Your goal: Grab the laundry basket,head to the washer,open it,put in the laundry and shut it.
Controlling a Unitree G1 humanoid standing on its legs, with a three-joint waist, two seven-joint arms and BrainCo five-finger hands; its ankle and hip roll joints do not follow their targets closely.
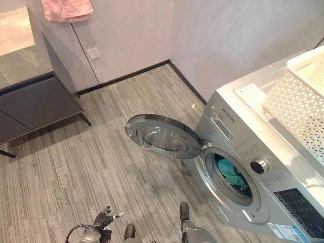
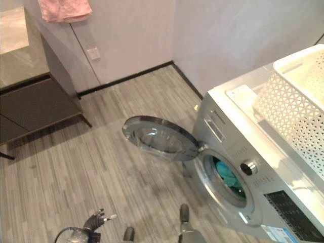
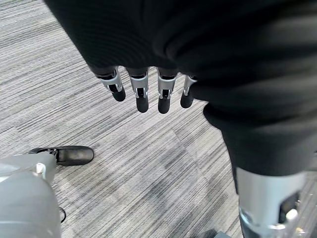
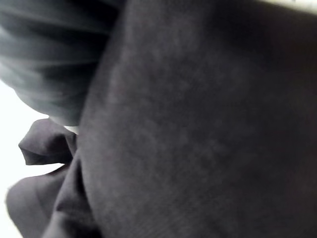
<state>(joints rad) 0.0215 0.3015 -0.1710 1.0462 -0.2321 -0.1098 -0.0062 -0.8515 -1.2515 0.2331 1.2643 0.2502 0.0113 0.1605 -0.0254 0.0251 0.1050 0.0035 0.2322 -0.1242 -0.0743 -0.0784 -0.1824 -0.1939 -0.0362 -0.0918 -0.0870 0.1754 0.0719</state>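
**Washer door open, laundry in the drum, basket on top**

Your left hand [image 3: 143,91] hangs low over the striped grey floor [image 1: 76,167], its fingers [image 3: 141,96] straight, side by side and holding nothing; from the head camera you see it at about 7 o'clock. Your right wrist camera shows dark ribbed cover and a dark cloth, so you cannot tell how that hand stands.

Out from the left hand, toward 3 o'clock, you find the silver washer [image 1: 238,147]. Its round door [image 1: 163,136] is swung wide open, lying out over the floor on the left of the opening. Inside the drum you can see teal laundry [image 1: 230,174].

On top of the washer, at about 2 o'clock, sits the white lattice laundry basket [image 1: 298,101].

Farther out, at 10 o'clock, a dark cabinet [image 1: 35,101] stands against the wall, and a pink cloth [image 1: 67,9] hangs at 11 o'clock.
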